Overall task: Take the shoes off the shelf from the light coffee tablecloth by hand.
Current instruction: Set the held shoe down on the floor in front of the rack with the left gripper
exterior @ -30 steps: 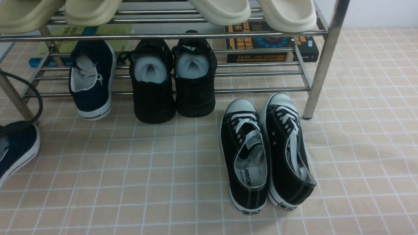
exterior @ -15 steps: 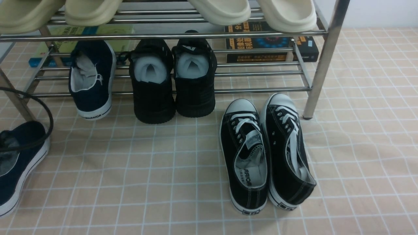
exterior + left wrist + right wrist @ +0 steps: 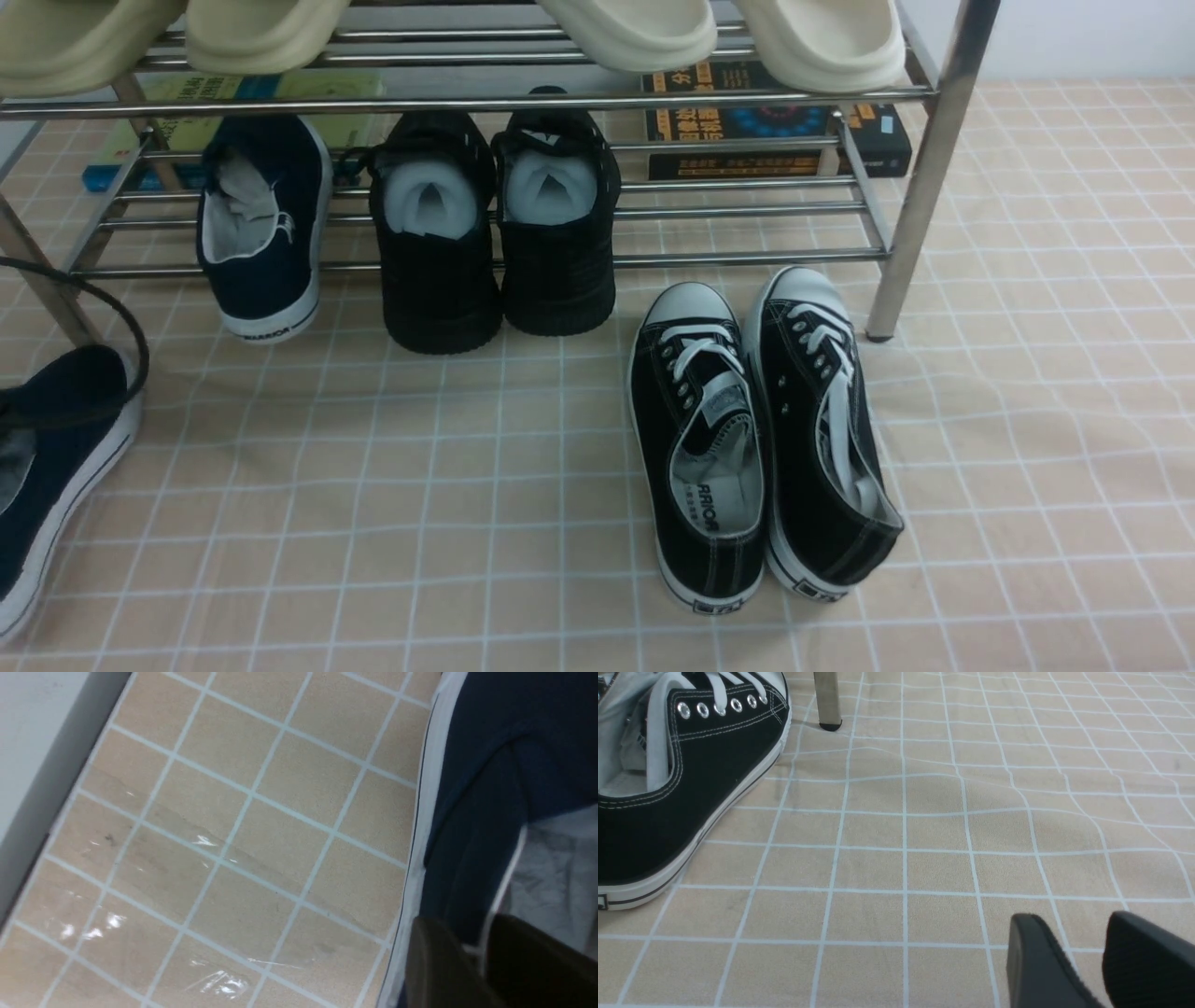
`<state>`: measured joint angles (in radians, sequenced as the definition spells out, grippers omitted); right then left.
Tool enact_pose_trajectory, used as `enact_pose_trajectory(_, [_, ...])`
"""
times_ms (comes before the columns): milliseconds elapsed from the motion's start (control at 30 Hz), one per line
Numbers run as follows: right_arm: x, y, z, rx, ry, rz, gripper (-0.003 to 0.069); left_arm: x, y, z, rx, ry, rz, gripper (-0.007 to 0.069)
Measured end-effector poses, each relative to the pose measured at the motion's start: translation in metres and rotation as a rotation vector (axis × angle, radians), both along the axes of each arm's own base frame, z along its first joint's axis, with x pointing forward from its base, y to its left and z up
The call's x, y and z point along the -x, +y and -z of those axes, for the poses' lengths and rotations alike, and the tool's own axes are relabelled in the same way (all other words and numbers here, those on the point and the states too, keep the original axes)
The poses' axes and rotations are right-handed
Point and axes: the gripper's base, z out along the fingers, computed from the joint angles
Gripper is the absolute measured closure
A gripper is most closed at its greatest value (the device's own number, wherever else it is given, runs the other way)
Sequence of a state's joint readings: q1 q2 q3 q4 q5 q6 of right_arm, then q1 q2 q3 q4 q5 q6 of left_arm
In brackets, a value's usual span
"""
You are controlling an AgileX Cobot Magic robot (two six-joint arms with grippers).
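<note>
We saw one navy slip-on cut off at the frame edge on the tablecloth; its mate sat on the shelf lower tier. The left gripper straddled the cut-off shoe's collar; we couldn't tell pinch from slack. The right gripper was slightly spread, empty.

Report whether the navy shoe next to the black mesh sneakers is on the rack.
On: the navy shoe rests on the rack's lower bars, heel overhanging.

tan tablecloth, shelf, navy shoe, black sneakers
</note>
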<state>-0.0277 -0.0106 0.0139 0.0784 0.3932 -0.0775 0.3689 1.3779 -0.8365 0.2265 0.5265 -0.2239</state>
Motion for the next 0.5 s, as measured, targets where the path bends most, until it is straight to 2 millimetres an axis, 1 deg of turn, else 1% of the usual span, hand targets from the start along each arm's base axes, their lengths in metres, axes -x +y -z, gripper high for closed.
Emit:
enact_pose_trajectory(33, [0.000,0.000,0.000,0.000,0.000,0.000,0.0419,-0.004,0.003,-0.014,0.011,-0.011,-0.040,0.0357])
enact_pose_trajectory(67, [0.000,0.000,0.000,0.000,0.000,0.000,0.0419,-0.005,0.004,-0.019,0.017,-0.013,-0.057,0.0340])
enact_pose_trajectory(100, [0.000,0.000,0.000,0.000,0.000,0.000,0.0419,-0.005,0.004,-0.020,0.021,-0.007,-0.066,0.0332])
enact_pose_trajectory(133, [0.000,0.000,0.000,0.000,0.000,0.000,0.0419,-0.007,0.005,-0.033,0.030,-0.007,-0.093,0.0309])
enact_pose_trajectory(200, [0.000,0.000,0.000,0.000,0.000,0.000,0.0419,-0.010,0.006,-0.046,0.050,-0.012,-0.120,0.0300])
enact_pose_trajectory(267, [0.000,0.000,0.000,0.000,0.000,0.000,0.0419,-0.012,0.003,-0.059,0.081,-0.018,-0.134,0.0306])
enact_pose_trajectory(300, [0.000,0.000,0.000,0.000,0.000,0.000,0.0419,-0.014,0.000,-0.066,0.098,-0.024,-0.131,0.0320])
enact_pose_trajectory(367, [0.000,0.000,0.000,0.000,0.000,0.000,0.0419,-0.019,-0.011,-0.072,0.129,-0.028,-0.107,0.0370])
enact_pose_trajectory(500, [0.000,0.000,0.000,0.000,0.000,0.000,0.0419,-0.032,-0.043,-0.076,0.152,-0.052,0.008,0.0545])
